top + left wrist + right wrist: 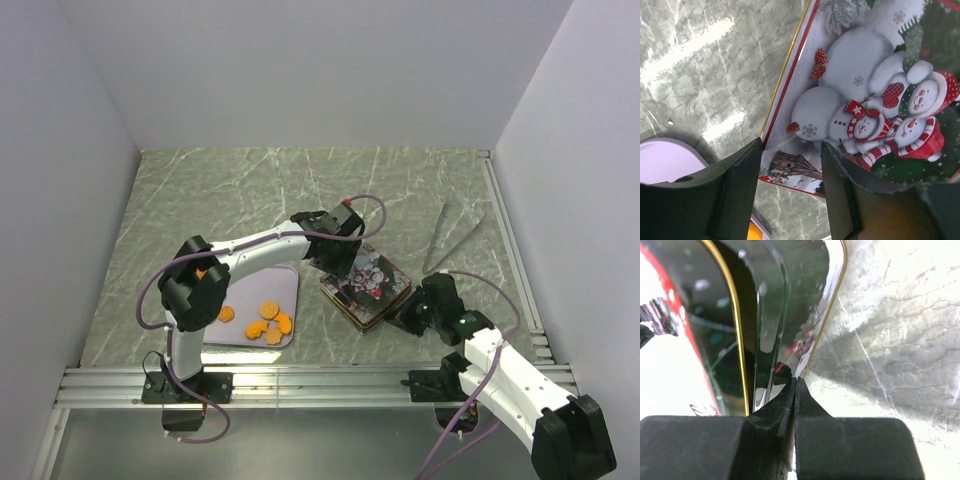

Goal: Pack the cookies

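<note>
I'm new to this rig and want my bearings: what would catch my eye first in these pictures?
The Christmas tin with snowmen on its lid, mid-table, stands out first. The left gripper hangs open over its far-left end, and the right gripper sits shut at its near-right corner. Next come the orange cookies on a pale tray to the tin's left.

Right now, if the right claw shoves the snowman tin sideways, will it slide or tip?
Probably slides: the snowman tin is low and flat on the smooth marbled table. Its glossy walls look slippery, so the shut right claw may skid off. Likely rigid, not floppy.
</note>
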You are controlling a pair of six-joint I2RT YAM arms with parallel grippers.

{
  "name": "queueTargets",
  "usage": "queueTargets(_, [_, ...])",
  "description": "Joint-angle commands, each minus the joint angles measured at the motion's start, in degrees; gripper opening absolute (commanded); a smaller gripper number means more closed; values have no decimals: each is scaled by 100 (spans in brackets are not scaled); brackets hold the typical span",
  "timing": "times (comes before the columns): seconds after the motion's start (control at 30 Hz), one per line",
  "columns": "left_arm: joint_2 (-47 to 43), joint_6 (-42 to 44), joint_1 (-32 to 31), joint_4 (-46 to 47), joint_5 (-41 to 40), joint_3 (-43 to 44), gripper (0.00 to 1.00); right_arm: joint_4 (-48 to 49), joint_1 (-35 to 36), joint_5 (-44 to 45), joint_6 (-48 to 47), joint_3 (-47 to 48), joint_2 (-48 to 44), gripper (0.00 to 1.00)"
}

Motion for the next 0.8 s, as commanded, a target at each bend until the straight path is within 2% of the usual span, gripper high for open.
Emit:
queueTargets(0.0, [-224, -57, -116, -105, 366, -76, 56, 222, 23, 227, -96, 355, -123, 0])
queueTargets(0.2, [-294, -145, -186, -158, 349, 73, 55, 99, 15, 210, -140, 258, -265, 0])
queueTargets(0.4, [-286, -163, -204, -211, 322, 144, 55, -700, 23, 508, -289, 442, -527, 0])
queueTargets(0.67, [-198, -180, -204, -158, 331, 108, 54, -2343, 23, 1158, -149, 872, -1634, 0])
queueTargets(0.77, [-198, -180, -204, -176, 147, 135, 53, -2521, 23, 1247, -158, 1303, -2179, 0])
